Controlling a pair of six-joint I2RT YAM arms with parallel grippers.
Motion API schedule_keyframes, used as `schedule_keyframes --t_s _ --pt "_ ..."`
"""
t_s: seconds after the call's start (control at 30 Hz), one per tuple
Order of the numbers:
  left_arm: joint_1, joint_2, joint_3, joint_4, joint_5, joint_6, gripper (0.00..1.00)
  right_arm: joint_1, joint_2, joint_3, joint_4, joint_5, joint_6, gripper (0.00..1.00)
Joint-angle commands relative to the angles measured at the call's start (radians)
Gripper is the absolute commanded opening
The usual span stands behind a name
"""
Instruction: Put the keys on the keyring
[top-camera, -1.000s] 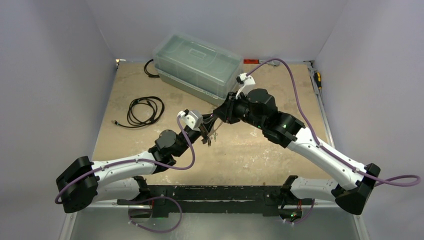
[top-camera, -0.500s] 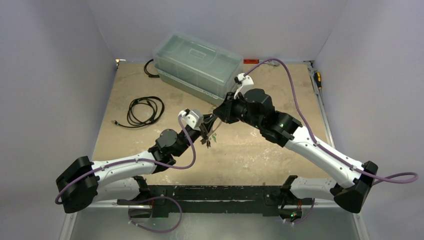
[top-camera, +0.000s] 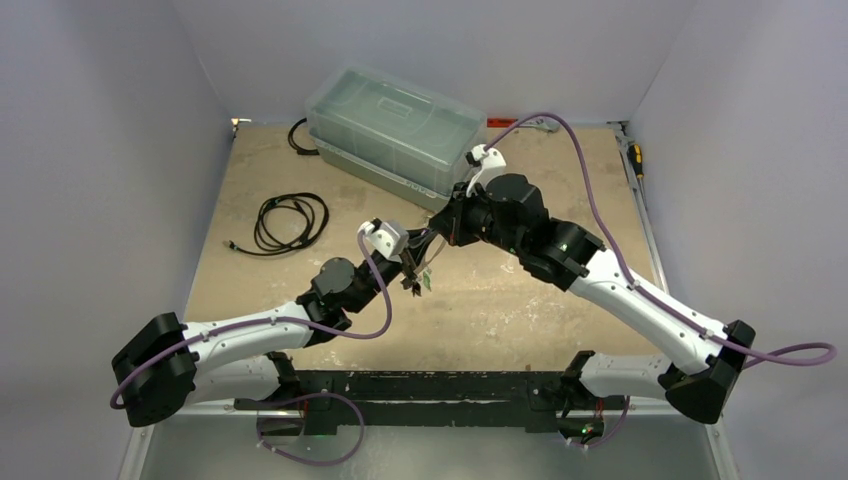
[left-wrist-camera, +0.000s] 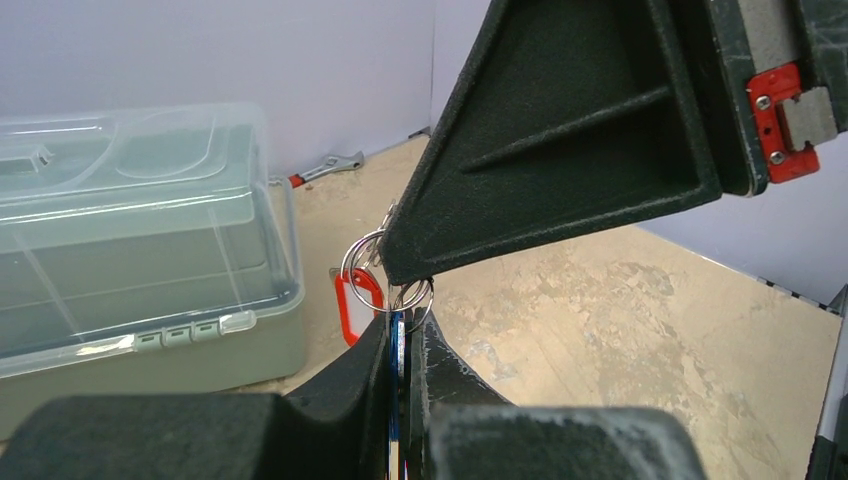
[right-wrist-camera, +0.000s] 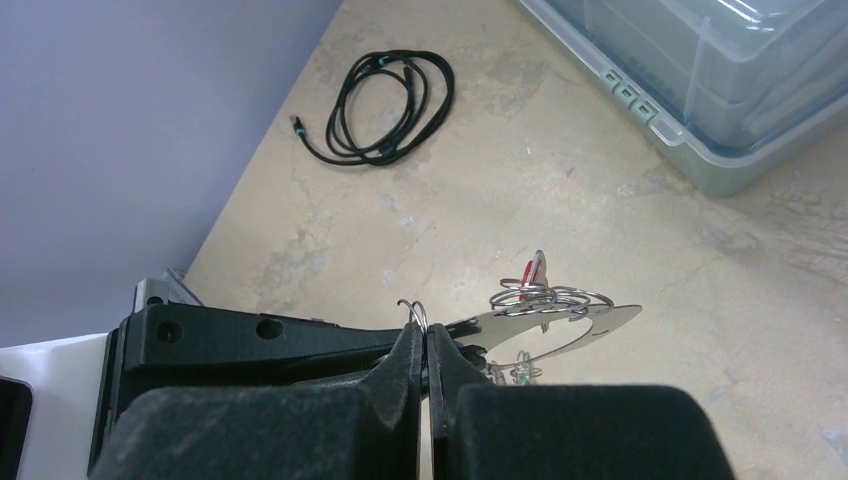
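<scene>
My left gripper (top-camera: 411, 263) and right gripper (top-camera: 432, 244) meet above the table's middle. The flat grey keyring (right-wrist-camera: 592, 322) juts from the left gripper's fingertips, with several split rings and a red tag (right-wrist-camera: 535, 270) on its rim. In the left wrist view, the left gripper (left-wrist-camera: 403, 326) is shut on a thin grey metal edge and a blue strip. The red tag (left-wrist-camera: 358, 302) hangs behind it. My right gripper (right-wrist-camera: 424, 336) is shut on a small split ring (right-wrist-camera: 416, 311) next to the disc. A green-tagged key (top-camera: 427, 280) dangles below.
A clear lidded plastic box (top-camera: 395, 125) stands at the back, close behind the grippers. A coiled black cable (top-camera: 290, 221) lies at the left. Another black cable (top-camera: 298, 136) lies by the box. A yellow-handled tool (top-camera: 635, 158) lies along the right edge.
The right arm has shifted slightly left and the hanging keys have swung a little. The right gripper has just closed, and both grippers stay together.
</scene>
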Motion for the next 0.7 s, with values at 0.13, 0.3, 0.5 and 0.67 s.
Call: schedule_keyframes --t_s 0.13,0.3,0.5,0.67 --pt "-0.011 -0.048 0.016 0.0 0.179 0.037 0.0 -0.02 0.04 0.143 -0.076 0.05 -0.112 0.0" --pt "-0.011 -0.064 0.018 -0.037 0.19 0.087 0.0 -0.034 0.043 0.167 -0.1 0.047 -0.123 0.0" --pt "-0.011 -0.066 0.019 -0.047 0.228 0.093 0.0 -0.038 0.04 0.167 -0.077 0.014 -0.119 0.0" --pt "-0.011 -0.061 0.021 -0.053 0.258 0.099 0.0 -0.043 0.04 0.169 -0.062 0.01 -0.114 0.06"
